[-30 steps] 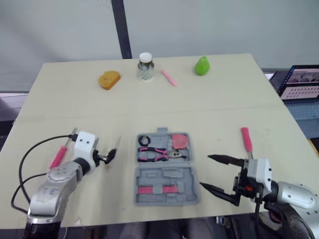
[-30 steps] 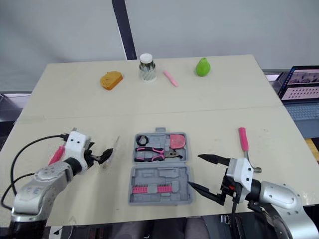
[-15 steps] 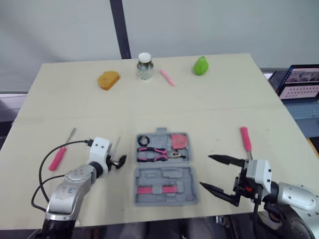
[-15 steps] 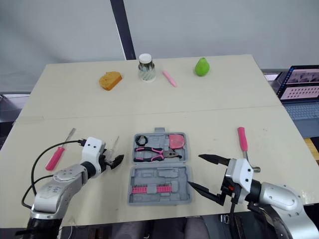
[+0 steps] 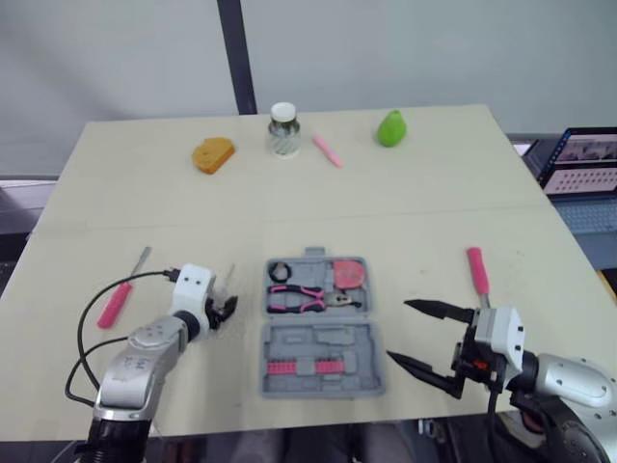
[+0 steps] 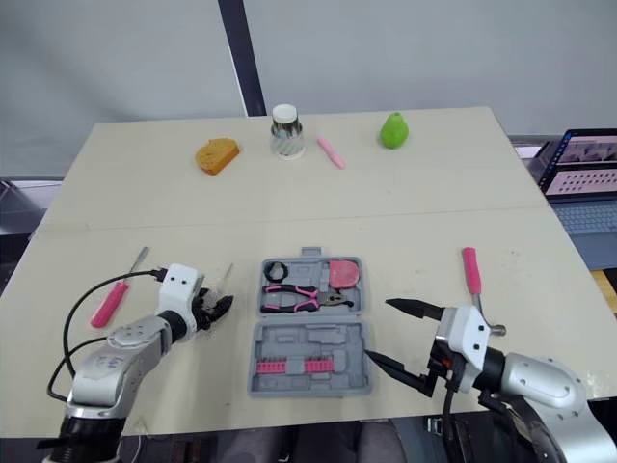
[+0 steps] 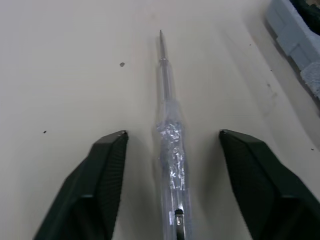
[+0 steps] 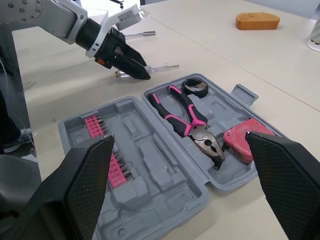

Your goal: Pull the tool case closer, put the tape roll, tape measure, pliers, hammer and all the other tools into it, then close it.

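Nearest the front edge of the pale matte counter (image 5: 415, 227): right gripper (image 5: 396, 331), jaws wide apart and holding nothing, just right of the tool case (image 5: 328, 340) and clear of it.

Tool case of moulded grey plastic, lying open at the counter's near middle. Near half with a pink strip of bits (image 5: 301, 367). Far half seating the pink-and-black pliers (image 5: 299, 297), the black tape roll (image 5: 280, 271) and the rounded pink tape measure (image 5: 349, 274).

Left of the case: left gripper (image 5: 228, 309), jaws partly open, astride the clear screwdriver (image 7: 170, 150) without touching it.

Head views: that tool as a thin pale sliver. Left wrist view: crinkled transparent handle, slim steel shaft, pointed tip. Right wrist view: the case's shaped recesses in relief.

Further left, a pink-handled screwdriver (image 5: 116, 301). Right of the case, the pink-gripped hammer (image 5: 476, 272). Both outside the case.

Far edge: orange sponge-like block (image 5: 212, 153), ribbed jar (image 5: 282, 128) with white lid, pink marker (image 5: 326, 150), green pear shape (image 5: 390, 127).
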